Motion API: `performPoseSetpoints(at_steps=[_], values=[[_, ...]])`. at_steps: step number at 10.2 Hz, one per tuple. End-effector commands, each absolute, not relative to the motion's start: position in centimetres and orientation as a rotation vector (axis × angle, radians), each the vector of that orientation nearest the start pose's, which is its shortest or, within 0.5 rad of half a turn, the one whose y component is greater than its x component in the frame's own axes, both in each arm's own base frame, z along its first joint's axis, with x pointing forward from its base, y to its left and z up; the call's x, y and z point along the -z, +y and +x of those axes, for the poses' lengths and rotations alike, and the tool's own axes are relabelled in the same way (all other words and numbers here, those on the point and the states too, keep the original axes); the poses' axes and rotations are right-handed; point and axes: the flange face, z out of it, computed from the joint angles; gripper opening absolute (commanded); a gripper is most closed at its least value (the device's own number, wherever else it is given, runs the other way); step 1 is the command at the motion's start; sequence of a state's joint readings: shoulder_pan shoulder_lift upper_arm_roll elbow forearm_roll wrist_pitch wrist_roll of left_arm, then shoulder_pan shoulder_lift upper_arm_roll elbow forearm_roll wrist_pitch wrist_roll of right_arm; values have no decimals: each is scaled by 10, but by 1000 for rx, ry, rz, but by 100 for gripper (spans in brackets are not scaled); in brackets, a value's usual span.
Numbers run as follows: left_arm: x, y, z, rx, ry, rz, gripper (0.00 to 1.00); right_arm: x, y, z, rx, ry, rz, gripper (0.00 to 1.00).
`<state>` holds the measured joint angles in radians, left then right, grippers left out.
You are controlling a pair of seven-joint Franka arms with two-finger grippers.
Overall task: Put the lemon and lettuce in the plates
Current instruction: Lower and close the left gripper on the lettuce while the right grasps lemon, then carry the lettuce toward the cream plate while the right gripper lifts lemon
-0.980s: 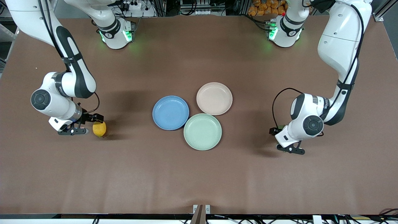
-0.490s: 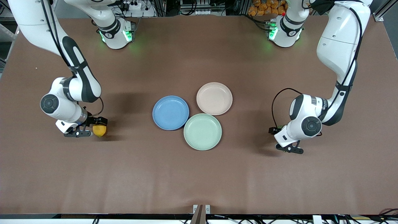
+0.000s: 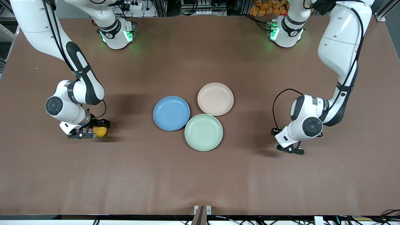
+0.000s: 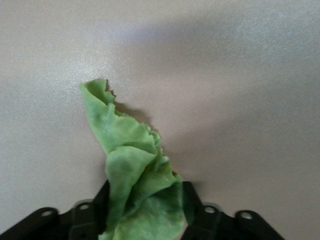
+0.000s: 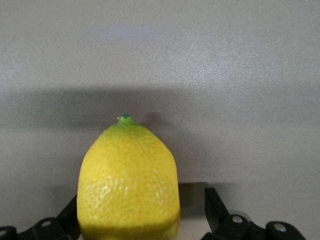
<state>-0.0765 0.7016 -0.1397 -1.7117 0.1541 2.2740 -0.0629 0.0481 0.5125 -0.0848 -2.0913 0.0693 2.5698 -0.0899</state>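
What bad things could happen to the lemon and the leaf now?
The lemon is round and sits between the right gripper's fingers, so it might slip or roll away when lifted. The lettuce is thin and floppy in the left gripper, so it might slide out on the way. The blue plate, the pink plate and a green plate touch, so something could land in the green one.

A pale mint-green plate (image 3: pixel 203 132) sits on the brown table (image 3: pixel 200 175), round, shallow and rimmed, with nothing on it. It lies about midway between the two grippers, well apart from each. At the table's edge nearest the front camera, a small metal bracket (image 3: pixel 202 210) is fixed, well apart from both grippers.
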Motion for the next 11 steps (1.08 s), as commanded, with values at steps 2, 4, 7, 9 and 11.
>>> performPoseSetpoints(at_steps=[2,4,7,9,11], values=[[-175,-125,644,-180,359,-3060,0,-166,-21,581,-24,23,-3136,100],[-183,-122,647,-160,350,-3065,0,-163,-22,582,-23,25,-3136,96],[-214,-126,654,-93,343,-3077,0,-157,-21,584,-8,38,-3132,90],[-245,-133,650,-67,336,-3072,0,-157,-21,584,-8,38,-3132,74],[-274,-153,634,-32,316,-3088,0,-158,-21,585,-15,38,-3131,54]])
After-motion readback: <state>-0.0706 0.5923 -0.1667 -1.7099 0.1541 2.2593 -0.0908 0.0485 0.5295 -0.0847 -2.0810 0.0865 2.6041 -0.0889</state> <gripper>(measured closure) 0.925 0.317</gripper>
